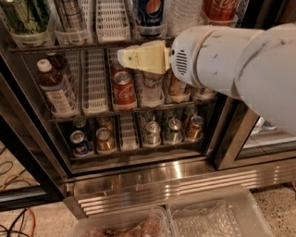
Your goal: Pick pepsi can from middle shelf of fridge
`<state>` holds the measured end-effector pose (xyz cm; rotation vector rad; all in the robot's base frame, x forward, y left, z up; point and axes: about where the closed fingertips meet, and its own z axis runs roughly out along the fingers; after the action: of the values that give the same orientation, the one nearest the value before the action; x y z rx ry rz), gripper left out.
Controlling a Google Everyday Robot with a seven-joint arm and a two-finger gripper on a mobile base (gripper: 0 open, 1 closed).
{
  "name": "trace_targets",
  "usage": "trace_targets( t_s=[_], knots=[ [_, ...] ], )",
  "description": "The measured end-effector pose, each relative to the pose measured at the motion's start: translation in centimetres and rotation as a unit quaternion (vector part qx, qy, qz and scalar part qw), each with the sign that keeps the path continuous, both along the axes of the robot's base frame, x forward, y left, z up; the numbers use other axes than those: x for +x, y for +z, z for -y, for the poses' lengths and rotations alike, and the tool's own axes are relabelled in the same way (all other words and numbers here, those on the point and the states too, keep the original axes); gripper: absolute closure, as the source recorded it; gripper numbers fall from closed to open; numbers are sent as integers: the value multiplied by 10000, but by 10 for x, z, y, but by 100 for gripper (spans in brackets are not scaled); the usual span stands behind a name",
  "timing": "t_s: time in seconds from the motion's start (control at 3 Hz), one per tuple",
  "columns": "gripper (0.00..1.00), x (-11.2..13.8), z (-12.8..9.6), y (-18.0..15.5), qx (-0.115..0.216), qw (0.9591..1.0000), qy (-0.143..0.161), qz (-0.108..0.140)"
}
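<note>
Cream gripper [124, 58] hovers just below the pepsi can [149, 11]; whether it is clenched, I cannot tell. Can stands on the top visible shelf [69, 46].

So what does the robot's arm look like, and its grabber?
The gripper, up in front of the fridge shelves, is a pale yellow wedge shape with a tiny green dot on it. Behind it, the arm is fat, round and white, with little vent slots and some dark scuff marks. No cables show.
</note>
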<state>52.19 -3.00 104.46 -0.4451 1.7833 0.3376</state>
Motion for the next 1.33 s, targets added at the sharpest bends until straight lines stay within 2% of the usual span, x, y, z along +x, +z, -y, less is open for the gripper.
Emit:
trace_targets(
  t_s=[0.33, 1.0, 1.33],
  knots=[
    [0, 0, -9, 2, -17, 10000, 43, 83],
    [0, 9, -20, 0, -87, 9991, 48, 400],
    [0, 22, -23, -5, -16, 9984, 66, 560]
  ],
)
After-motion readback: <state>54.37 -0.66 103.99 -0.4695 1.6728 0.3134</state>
